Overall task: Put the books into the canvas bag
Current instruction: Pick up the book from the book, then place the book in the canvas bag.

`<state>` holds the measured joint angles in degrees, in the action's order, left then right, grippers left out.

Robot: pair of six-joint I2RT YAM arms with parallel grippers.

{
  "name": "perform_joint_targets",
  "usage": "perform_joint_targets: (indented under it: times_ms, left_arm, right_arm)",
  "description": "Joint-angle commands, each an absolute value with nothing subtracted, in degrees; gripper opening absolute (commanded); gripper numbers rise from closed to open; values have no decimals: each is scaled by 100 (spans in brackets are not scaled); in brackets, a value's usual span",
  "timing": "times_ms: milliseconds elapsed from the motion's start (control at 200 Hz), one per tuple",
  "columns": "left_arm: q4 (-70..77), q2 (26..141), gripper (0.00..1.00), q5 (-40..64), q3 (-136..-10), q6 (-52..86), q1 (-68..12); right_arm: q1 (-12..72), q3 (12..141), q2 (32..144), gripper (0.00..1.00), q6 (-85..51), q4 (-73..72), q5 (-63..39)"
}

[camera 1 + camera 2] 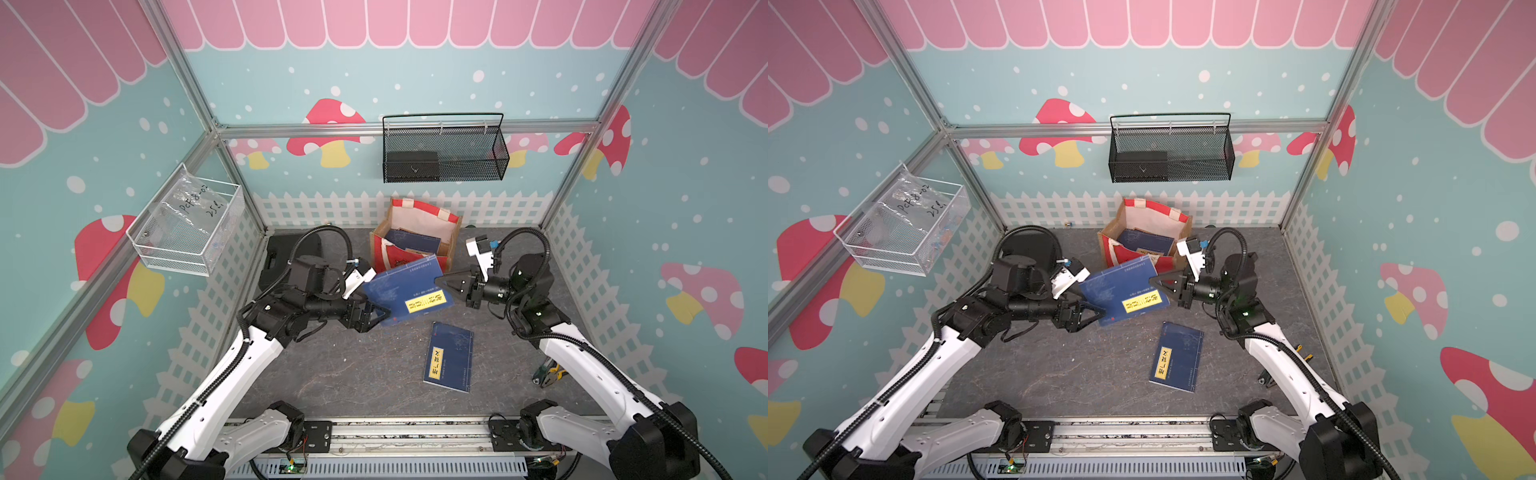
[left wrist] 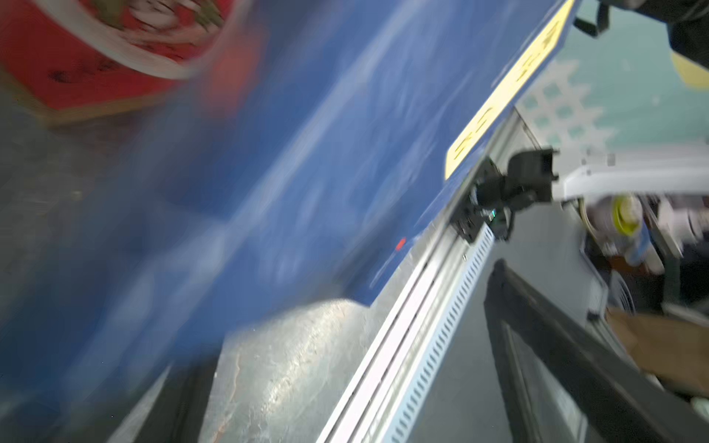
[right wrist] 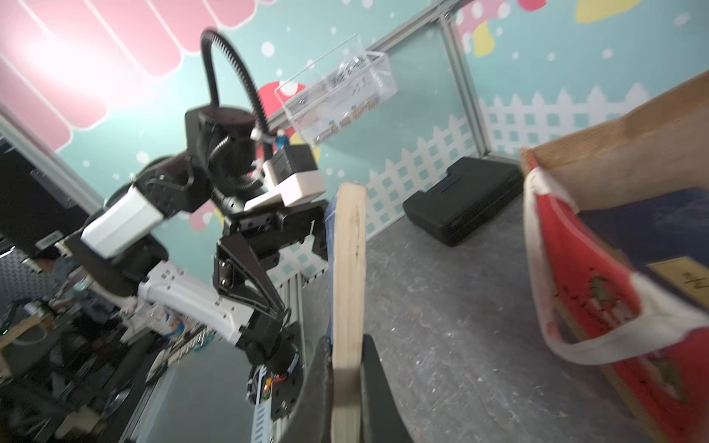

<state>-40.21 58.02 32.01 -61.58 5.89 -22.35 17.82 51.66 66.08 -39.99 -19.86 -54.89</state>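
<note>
Book [image 1: 399, 286] hangs before canvas bag [image 1: 454, 235], one edge pinched by right pincer [image 1: 439, 283], left pincer [image 1: 380, 318] spread wide alongside.

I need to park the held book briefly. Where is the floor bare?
Bare floor lies between the left arm and the flat book, out to the front rail. Crowded: before the canvas bag, where the left gripper and right gripper flank the held book.

Black handwriting, roughly "PCT8-02" and "25", marks the clear plastic pouch [image 1: 189, 205] far left of the red canvas bag [image 1: 388, 255]; yellow strips [image 1: 426, 302] on the lifted dark blue paperback [image 1: 395, 286] and the flat dark blue paperback [image 1: 456, 353] before it hold unreadable Chinese characters.
</note>
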Motion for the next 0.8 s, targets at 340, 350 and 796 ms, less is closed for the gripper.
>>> perform_joint_targets:
  times_ms: [340,350,796]
  left_arm:
    - [-3654,4487,99,1903,-5287,919,-1707]
    - [-3651,4490,99,1900,-5283,915,-1706]
    - [-3661,4483,99,1770,-5282,941,-1705]
  right_arm:
    - [1567,7516,8551,0,-4875,-1526,-2776]
    - [1565,7541,8584,0,-4884,-1537,-2722]
    - [2116,7878,9503,0,-5374,-913,-1316]
